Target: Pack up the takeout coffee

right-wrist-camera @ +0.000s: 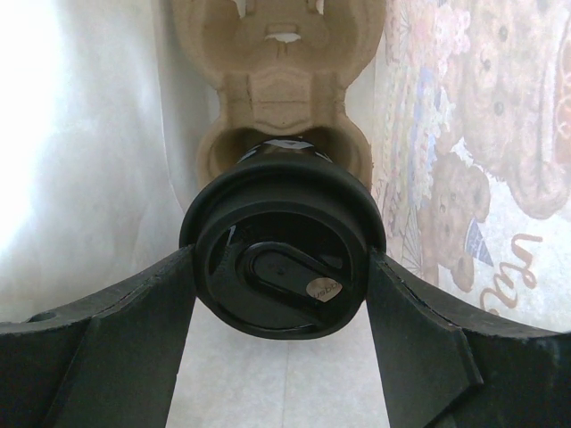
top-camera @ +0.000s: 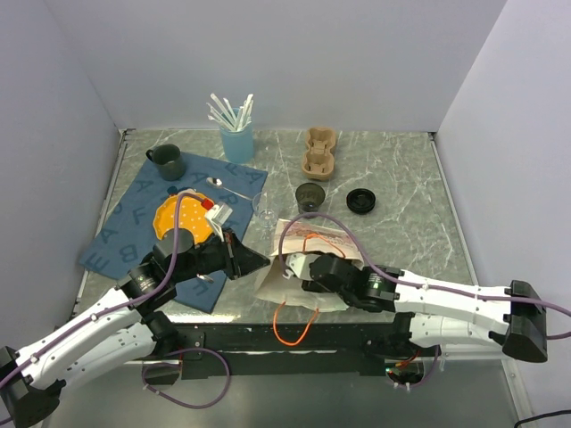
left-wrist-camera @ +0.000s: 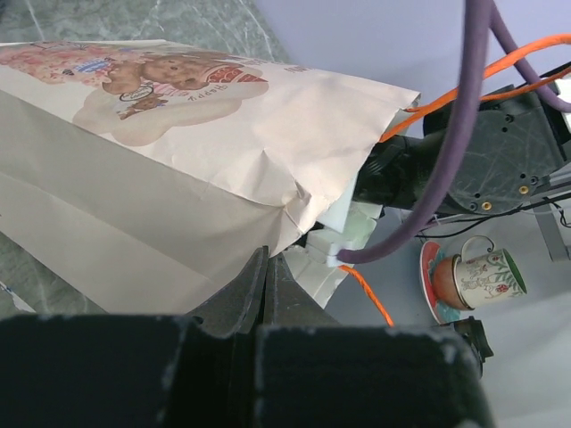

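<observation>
Inside the bag (left-wrist-camera: 178,187), the right claw (right-wrist-camera: 282,260) clasps the coffee (right-wrist-camera: 284,276) by its lid, cup seated in a carrier (right-wrist-camera: 278,89), while the closed left claw (left-wrist-camera: 266,281) pinches the bag's edge.

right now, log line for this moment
left end effector: shut on paper bag | right end effector: holds takeout coffee in bag

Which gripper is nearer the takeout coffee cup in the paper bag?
Right. The right gripper is inside the paper bag, clamped on the takeout coffee cup; the left gripper is outside, pinching the bag's edge.
</observation>
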{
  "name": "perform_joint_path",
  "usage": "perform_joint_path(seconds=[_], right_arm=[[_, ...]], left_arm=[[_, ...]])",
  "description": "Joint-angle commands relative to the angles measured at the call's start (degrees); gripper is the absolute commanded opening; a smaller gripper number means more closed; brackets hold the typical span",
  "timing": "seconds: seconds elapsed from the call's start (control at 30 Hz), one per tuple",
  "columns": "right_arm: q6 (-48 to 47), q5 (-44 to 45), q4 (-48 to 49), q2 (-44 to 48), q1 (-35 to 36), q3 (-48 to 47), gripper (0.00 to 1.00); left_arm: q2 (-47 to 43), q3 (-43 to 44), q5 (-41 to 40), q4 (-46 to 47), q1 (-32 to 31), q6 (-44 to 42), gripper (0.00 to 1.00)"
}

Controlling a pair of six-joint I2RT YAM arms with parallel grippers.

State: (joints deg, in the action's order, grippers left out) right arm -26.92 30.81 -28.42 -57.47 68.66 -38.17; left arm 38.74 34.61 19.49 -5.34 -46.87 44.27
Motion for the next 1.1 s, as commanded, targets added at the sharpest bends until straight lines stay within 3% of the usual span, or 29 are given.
perform_joint_path(seconds=[0.0,0.7,1.07], right_arm=[[-0.2,2.2,2.1,-2.1,-1.4,0.4,0.44],[-0.3,1.4,10.8,-7.8,-2.3,2.8,0.47],[1.4,0.9,11.9,-8.9,-2.4,3.5,0.56]], left_arm=[[-0.2,0.5,2.6,4.0,-0.3,1.6,0.01],[-0.2,0.5,2.0,3.7,-0.3,3.6,0.01],[-0.2,-0.2,2.1,4.1,-0.3,4.5,0.01]])
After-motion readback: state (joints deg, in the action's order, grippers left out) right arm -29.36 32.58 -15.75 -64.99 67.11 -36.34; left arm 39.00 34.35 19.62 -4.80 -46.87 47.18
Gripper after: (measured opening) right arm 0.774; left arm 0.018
